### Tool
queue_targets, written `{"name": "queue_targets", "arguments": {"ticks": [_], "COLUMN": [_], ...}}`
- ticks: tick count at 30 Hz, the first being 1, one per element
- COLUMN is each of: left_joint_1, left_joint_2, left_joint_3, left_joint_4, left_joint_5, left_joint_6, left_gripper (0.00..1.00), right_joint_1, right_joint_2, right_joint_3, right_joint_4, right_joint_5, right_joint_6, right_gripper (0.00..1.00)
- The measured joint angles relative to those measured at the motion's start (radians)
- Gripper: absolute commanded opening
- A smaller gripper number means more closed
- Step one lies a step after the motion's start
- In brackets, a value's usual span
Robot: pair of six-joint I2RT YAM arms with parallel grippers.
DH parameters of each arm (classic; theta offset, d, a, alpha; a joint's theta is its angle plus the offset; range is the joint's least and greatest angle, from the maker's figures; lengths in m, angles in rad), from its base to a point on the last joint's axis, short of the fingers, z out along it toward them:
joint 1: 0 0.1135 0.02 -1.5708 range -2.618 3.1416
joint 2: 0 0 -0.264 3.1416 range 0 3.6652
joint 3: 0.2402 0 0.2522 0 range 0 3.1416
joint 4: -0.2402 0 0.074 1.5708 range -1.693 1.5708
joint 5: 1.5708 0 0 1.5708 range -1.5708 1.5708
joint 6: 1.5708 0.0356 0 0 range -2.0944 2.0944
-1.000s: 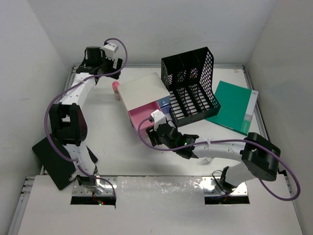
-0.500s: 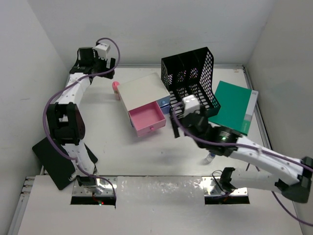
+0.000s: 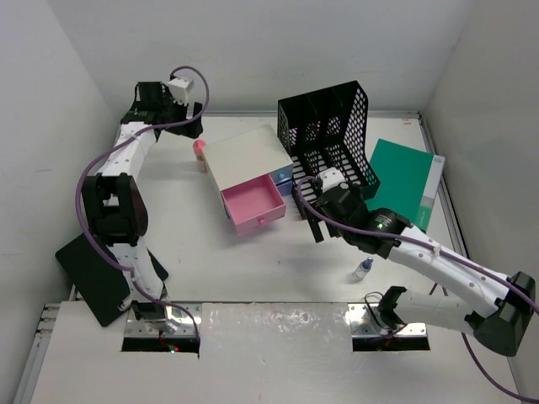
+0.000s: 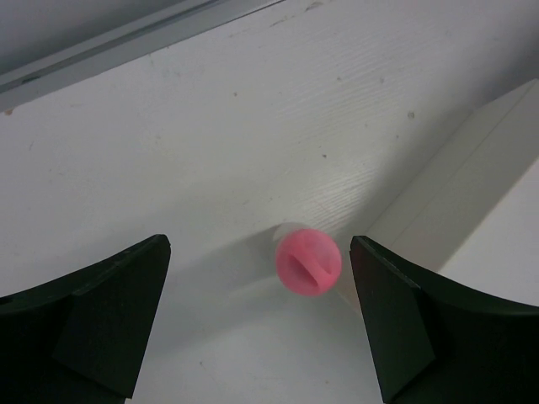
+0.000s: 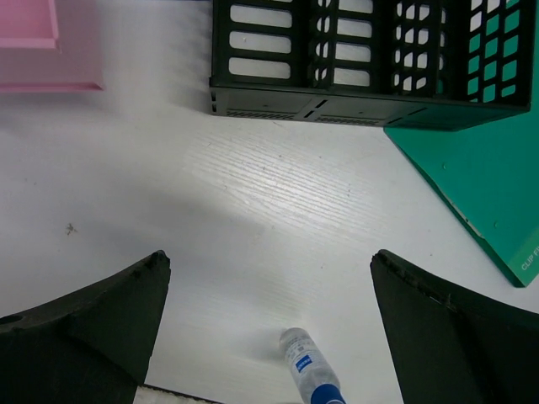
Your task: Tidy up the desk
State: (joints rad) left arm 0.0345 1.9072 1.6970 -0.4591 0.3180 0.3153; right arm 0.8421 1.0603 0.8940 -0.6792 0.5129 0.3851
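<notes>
You see one desk (image 3: 194,252), matte white, rail-edged, under every item, one drawer box (image 3: 246,158), one black rack (image 3: 328,147), one green folder (image 3: 404,181) at right edge, one bottle (image 5: 308,366), left gripper (image 4: 258,244) and right gripper (image 5: 269,257) both spread apart.

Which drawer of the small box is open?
The pink drawer, pulled out from the box; the blue drawer beside it sits shut.

Surface: matte-white flat desk (image 5: 253,194), wood-grained.
Rack: black perforated plastic file rack (image 5: 362,59), farthest.
Drawer: pink plastic drawer (image 5: 42,50), left of rack.
Folder: green flat folder (image 5: 472,185), beside rack's right end.
Bottle: small clear blue-capped bottle (image 5: 307,366), standing upright, nearest.
Right gripper (image 5: 268,261): dark fingers spread wide, empty.
</notes>
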Motion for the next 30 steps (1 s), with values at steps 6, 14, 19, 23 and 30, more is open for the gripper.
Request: {"name": "queue_targets", "arguments": {"ticks": [6,14,19,23,30], "left_joint_1": [-0.007,-0.048,-0.056,-0.056,-0.060], "left_joint_2": [0.073,0.122,0.126,0.124,0.124], "left_joint_3": [0.053,0.020,-0.002,-0.072,-0.111], "left_joint_4": [-0.021,0.004,0.027,0.051,0.033], "left_joint_5": [0.035,-0.029,-0.048,-0.084,-0.123], "left_joint_6": [-0.010,-0.016,-0.018,-0.018,-0.010], "left_gripper": [0.86,0.86,0.86,0.80,0.61], "right_joint_1": [0.000,0.000,0.000,0.000,0.000], "right_joint_2": [0.010,-0.010,-0.010,-0.018,-0.021], "right_joint_3": [-0.005,-0.040,-0.054,-0.064,-0.066], "right_joint_4": [0.031,0.053,0.057,0.081,0.107], "right_joint_5": [-0.012,-0.010,-0.002,0.000,0.000], "right_joint_6": [-0.013,-0.016,-0.016,-0.020,-0.031], "right_gripper": [0.99,0.99,0.99,0.99,0.99]}}
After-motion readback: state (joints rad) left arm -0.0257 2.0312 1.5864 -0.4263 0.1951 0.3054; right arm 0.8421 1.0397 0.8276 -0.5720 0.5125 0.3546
